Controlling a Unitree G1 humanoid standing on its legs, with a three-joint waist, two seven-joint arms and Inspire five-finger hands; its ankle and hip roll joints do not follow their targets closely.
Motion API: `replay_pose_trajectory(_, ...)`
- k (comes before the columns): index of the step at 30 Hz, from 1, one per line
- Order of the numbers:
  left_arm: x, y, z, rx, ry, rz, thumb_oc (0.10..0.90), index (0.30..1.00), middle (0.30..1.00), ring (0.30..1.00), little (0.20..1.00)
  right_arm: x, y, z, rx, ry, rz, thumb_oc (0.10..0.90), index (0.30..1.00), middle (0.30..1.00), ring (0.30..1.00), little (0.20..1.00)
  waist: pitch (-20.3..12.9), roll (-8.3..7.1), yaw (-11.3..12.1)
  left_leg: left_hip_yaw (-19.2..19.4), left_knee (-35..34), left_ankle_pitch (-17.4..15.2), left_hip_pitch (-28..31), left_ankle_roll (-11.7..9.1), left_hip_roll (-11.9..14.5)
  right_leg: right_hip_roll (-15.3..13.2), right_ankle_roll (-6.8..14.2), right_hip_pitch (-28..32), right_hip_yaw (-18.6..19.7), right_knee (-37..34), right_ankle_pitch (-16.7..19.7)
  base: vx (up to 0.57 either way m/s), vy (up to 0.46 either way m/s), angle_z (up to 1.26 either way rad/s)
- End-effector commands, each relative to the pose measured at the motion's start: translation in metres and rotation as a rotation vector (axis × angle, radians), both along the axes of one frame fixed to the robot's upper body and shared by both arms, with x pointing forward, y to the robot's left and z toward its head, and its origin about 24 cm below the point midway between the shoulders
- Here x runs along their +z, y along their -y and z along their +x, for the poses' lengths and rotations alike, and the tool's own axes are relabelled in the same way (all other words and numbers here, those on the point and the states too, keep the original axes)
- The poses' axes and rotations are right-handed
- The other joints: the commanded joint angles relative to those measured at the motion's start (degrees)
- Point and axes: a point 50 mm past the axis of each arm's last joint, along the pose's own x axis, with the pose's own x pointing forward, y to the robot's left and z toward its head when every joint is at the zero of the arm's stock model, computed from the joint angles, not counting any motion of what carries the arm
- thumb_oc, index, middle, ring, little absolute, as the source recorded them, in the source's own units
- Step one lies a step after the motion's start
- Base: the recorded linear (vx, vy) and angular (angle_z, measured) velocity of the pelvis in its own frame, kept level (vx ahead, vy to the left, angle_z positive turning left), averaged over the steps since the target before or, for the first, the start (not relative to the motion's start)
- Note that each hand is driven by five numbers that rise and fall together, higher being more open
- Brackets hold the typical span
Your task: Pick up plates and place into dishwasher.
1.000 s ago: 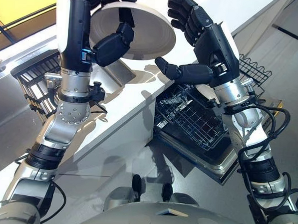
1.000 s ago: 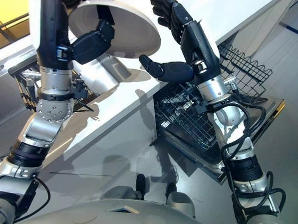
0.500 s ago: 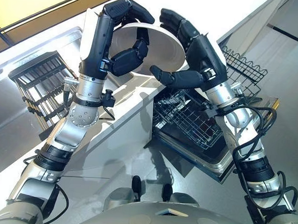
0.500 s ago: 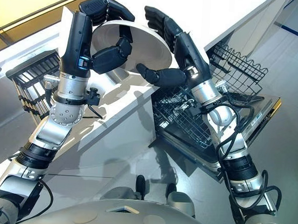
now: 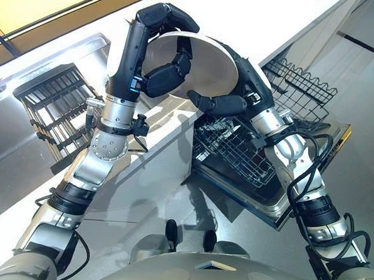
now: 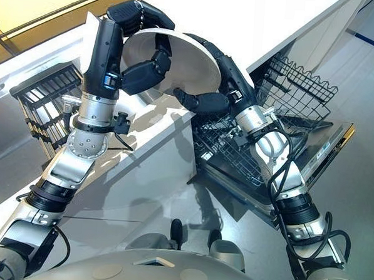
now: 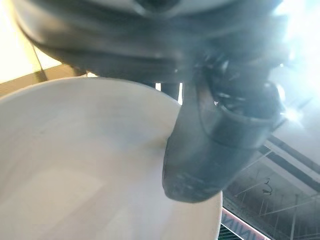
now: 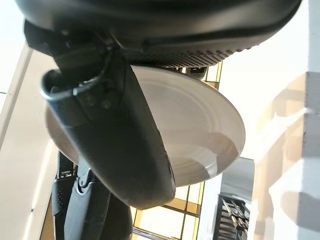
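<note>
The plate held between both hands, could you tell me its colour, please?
Plain white plate, clearest in the right eye view.

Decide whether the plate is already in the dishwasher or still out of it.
Out. The plate is in the air above the counter, left hand curled round its rim, right hand against it; the dishwasher rack lies below.

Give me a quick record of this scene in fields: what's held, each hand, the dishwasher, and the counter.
Held item: white plate, tilted, above the counter edge
Left hand: fingers curled over the plate's rim, thumb on its face
Right hand: behind the plate, thumb across its lower edge
Dishwasher: door down, wire racks pulled out, lower right of the plate
Counter: white
Other: dark dish rack left of the arms
</note>
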Motion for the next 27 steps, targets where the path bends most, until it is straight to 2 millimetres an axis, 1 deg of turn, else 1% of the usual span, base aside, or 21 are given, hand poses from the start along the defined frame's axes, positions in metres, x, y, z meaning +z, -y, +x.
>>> replay_pose_trajectory(1,0.011,0.011,0.005,-0.113,0.021,-0.087,0.1,0.3,0.3,0.3,0.2,0.036,-0.011,-0.005,0.053,0.177,0.161,0.1,0.3,0.3,0.3,0.2,-5.9,0.23,0.52,-1.52,0.73,-7.99,1.95,-1.3,-0.23,2.52,1.77,-2.85,-2.47,9.09,-8.83,0.0,0.0,0.0)
replay_pose_trajectory(4,0.0,0.014,0.008,-0.131,-0.066,-0.08,0.1,0.3,0.3,0.3,0.2,0.035,-0.012,-0.005,0.051,0.173,0.166,0.1,0.3,0.3,0.3,0.2,-5.7,0.22,0.63,-1.56,0.81,-8.0,1.95,-1.26,-0.28,2.46,1.84,-2.78,-2.56,8.8,-8.64,0.0,0.0,0.0)
replay_pose_trajectory(9,-0.021,0.013,0.011,-0.15,-0.198,-0.098,0.1,0.3,0.3,0.3,0.2,0.032,-0.008,-0.006,0.042,0.166,0.164,0.1,0.3,0.3,0.3,0.2,-5.49,0.16,0.75,-1.44,0.79,-7.98,1.93,-1.2,-0.22,2.49,1.89,-2.67,-2.54,8.31,-8.38,0.0,0.0,0.0)
replay_pose_trajectory(14,-0.037,0.012,0.012,-0.193,-0.293,-0.15,0.1,0.3,0.3,0.3,0.2,0.029,-0.005,-0.005,0.025,0.158,0.166,0.1,0.3,0.3,0.3,0.2,-5.25,0.11,0.78,-1.35,0.88,-7.89,1.93,-1.29,-0.06,2.57,1.74,-2.55,-2.57,8.2,-8.37,0.0,0.0,0.0)
replay_pose_trajectory(16,-0.04,0.012,0.013,-0.216,-0.326,-0.186,0.1,0.3,0.3,0.3,0.2,0.029,-0.004,-0.004,0.012,0.158,0.17,0.1,0.3,0.3,0.3,0.2,-5.17,0.08,0.79,-1.44,0.87,-7.87,1.96,-1.28,-0.04,2.62,1.68,-2.51,-2.51,8.17,-8.37,0.0,0.0,0.0)
replay_pose_trajectory(17,-0.042,0.011,0.013,-0.227,-0.344,-0.203,0.476,0.622,0.622,0.622,0.576,0.029,-0.003,-0.003,0.001,0.16,0.171,0.1,0.3,0.3,0.3,0.2,-5.16,0.05,0.78,-1.38,0.85,-7.87,1.98,-1.33,0.04,2.59,1.69,-2.47,-2.57,8.14,-8.38,0.0,0.0,0.0)
replay_pose_trajectory(18,-0.042,0.01,0.014,-0.224,-0.349,-0.218,0.701,0.815,0.815,0.815,0.801,0.029,-0.001,-0.003,-0.009,0.163,0.17,0.1,0.3,0.3,0.3,0.2,-5.17,0.04,0.76,-1.37,0.82,-7.86,2.01,-1.34,0.07,2.59,1.69,-2.44,-2.57,8.1,-8.37,0.0,0.0,0.0)
replay_pose_trajectory(19,-0.041,0.008,0.014,-0.213,-0.347,-0.237,0.8,0.9,0.9,0.9,0.9,0.03,0.001,-0.002,-0.021,0.167,0.17,0.1,0.3,0.3,0.3,0.2,-5.14,0.03,0.72,-1.38,0.76,-7.81,2.03,-1.38,0.11,2.61,1.7,-2.46,-2.54,8.07,-8.35,0.0,0.0,0.0)
replay_pose_trajectory(21,-0.039,0.0,0.015,-0.191,-0.334,-0.256,0.8,0.9,0.9,0.9,0.9,0.033,0.007,-0.001,-0.048,0.179,0.168,0.1,0.3,0.3,0.3,0.2,-5.2,0.03,0.75,-1.32,0.7,-7.77,2.05,-1.49,0.19,2.56,1.73,-2.36,-2.64,7.91,-8.34,0.0,0.0,0.0)
replay_pose_trajectory(22,-0.034,-0.007,0.015,-0.156,-0.306,-0.262,0.8,0.9,0.9,0.9,0.9,0.035,0.013,0.0,-0.076,0.191,0.172,0.1,0.3,0.3,0.3,0.2,-5.24,0.05,0.81,-1.35,0.63,-7.72,2.06,-1.56,0.23,2.55,1.7,-2.28,-2.75,7.78,-8.32,0.0,0.0,0.0)
replay_pose_trajectory(25,-0.017,-0.027,0.016,-0.043,-0.216,-0.222,0.8,0.9,0.9,0.9,0.9,0.044,0.031,0.0,-0.167,0.242,0.207,0.1,0.3,0.3,0.3,0.2,-5.48,0.21,1.02,-1.48,0.52,-7.61,1.97,-1.73,0.33,2.45,1.66,-2.16,-3.11,7.55,-8.34,0.0,0.0,0.0)
replay_pose_trajectory(27,-0.004,-0.047,0.018,0.045,-0.168,-0.196,0.8,0.9,0.9,0.9,0.9,0.053,0.044,0.0,-0.248,0.283,0.251,0.1,0.3,0.3,0.3,0.2,-5.75,0.38,1.16,-1.58,0.4,-7.59,1.88,-1.85,0.36,2.36,1.61,-2.11,-3.25,7.33,-8.36,0.0,0.0,0.0)
